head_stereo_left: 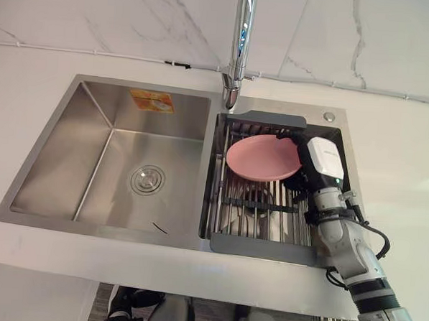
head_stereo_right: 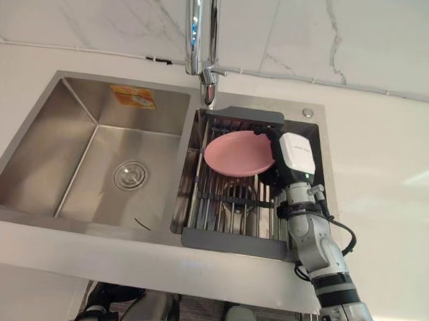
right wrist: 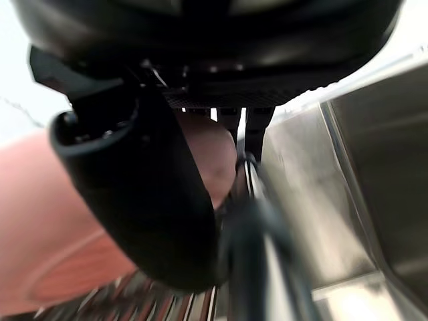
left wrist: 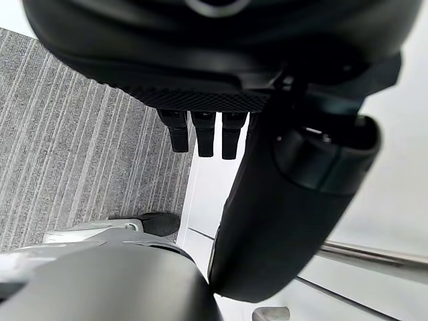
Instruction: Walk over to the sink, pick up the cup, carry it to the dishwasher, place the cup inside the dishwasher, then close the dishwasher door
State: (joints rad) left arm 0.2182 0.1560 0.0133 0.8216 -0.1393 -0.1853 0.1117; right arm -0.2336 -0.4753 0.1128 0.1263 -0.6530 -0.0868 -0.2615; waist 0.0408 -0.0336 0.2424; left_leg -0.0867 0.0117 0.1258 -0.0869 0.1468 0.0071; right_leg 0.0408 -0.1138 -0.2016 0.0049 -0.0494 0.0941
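Observation:
A pink plate [head_stereo_left: 261,157] lies tilted on the dark dish rack [head_stereo_left: 257,243] in the right basin of the steel sink. My right hand [head_stereo_left: 298,179] is at the plate's right edge. In the right wrist view its thumb [right wrist: 147,200] lies across the plate [right wrist: 40,221] and its fingers [right wrist: 251,124] reach past the rim on the other side, closing on the edge. My left hand [left wrist: 287,200] hangs low over grey carpet, fingers relaxed and holding nothing.
The left basin [head_stereo_left: 128,163] holds its drain [head_stereo_left: 147,179], an orange label and a thin dark strip. A chrome faucet [head_stereo_left: 238,47] rises behind the divider, above the rack's back edge. White counter surrounds the sink, with a marble wall behind.

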